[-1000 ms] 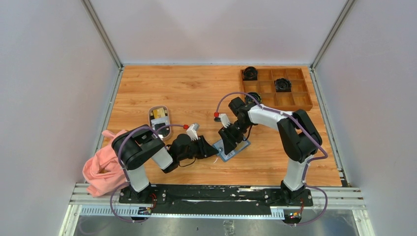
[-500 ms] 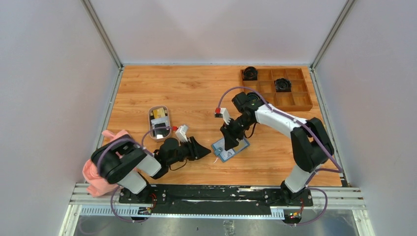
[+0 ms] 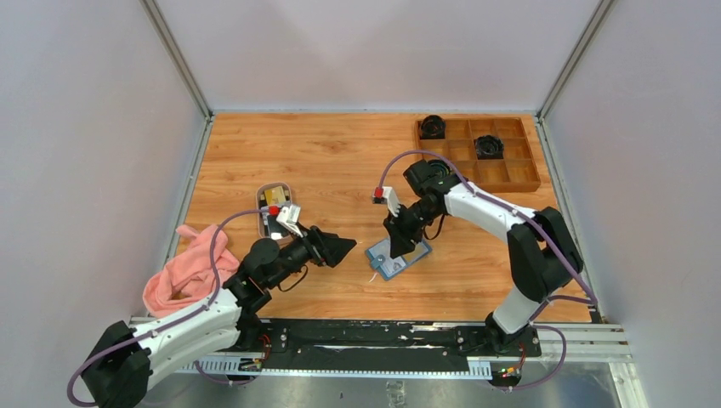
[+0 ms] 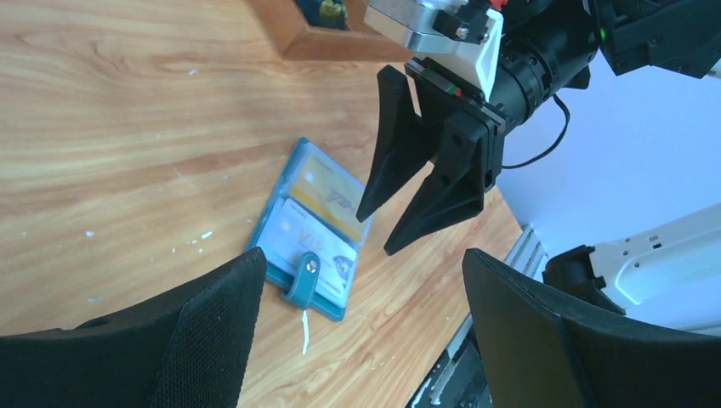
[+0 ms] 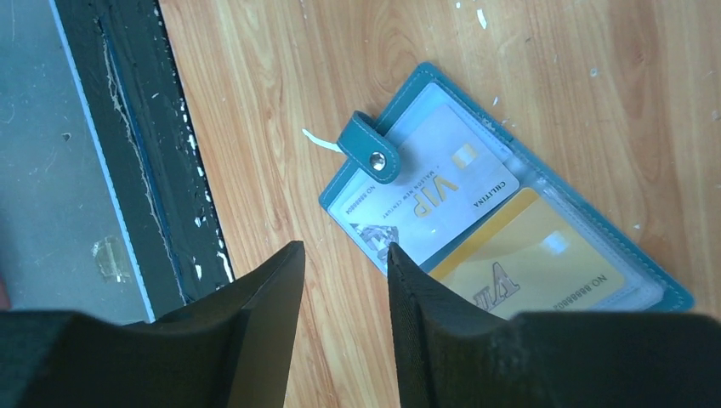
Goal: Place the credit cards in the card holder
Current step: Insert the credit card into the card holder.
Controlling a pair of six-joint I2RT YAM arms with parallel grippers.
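The teal card holder (image 5: 595, 242) lies open and flat on the table, snap strap (image 5: 371, 150) folded over its edge. Two credit cards sit in its clear pockets: a pale VIP card (image 5: 434, 183) and a yellow card (image 5: 536, 272). My right gripper (image 5: 344, 248) hangs open just above the holder's near edge with nothing between its fingers. In the top view it (image 3: 396, 246) stands over the holder (image 3: 387, 265). My left gripper (image 3: 347, 246) is wide open and empty, to the left of the holder (image 4: 281, 276). A yellowish card (image 3: 274, 197) shows in the white dish (image 3: 263, 223).
A pink cloth (image 3: 183, 276) lies at the near left edge. A brown wooden compartment tray (image 3: 510, 174) with black round items stands at the back right. The black base rail (image 5: 127, 127) runs close to the card holder on its near side.
My left arm has drawn back to the left, away from the card holder, and its jaws have opened wide. My right gripper stayed over the holder and its jaws narrowed a little.
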